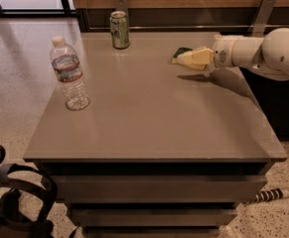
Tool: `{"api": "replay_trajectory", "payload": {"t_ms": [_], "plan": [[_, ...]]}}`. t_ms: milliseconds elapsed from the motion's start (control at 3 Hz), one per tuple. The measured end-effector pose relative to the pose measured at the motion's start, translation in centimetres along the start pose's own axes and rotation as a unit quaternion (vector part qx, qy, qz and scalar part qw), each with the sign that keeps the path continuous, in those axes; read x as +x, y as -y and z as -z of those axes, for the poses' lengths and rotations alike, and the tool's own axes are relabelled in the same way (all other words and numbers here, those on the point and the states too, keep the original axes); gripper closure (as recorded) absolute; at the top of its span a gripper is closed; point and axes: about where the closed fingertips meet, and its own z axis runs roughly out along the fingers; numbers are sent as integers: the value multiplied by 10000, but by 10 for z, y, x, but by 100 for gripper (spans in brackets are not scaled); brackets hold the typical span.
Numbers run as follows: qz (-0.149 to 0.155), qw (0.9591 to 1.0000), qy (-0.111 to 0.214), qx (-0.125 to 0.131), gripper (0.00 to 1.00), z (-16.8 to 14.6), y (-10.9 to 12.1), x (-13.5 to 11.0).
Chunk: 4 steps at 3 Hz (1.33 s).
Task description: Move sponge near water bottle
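The gripper (182, 58) hovers over the far right part of the desk (149, 118). Its open fingers (197, 57) are at the sponge (182, 50), well apart from the water bottle (68, 73) standing near the left edge.
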Motion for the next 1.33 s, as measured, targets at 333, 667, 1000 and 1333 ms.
{"api": "replay_trajectory", "payload": {"t_ms": [333, 667, 1000, 1333], "plan": [[63, 9995, -254, 149, 0, 6, 14, 13], [46, 9994, -309, 135, 0, 3, 14, 20], [-59, 9996, -282, 28, 0, -6, 6, 29], [-215, 9993, -295, -48, 0, -13, -2, 43]]}}
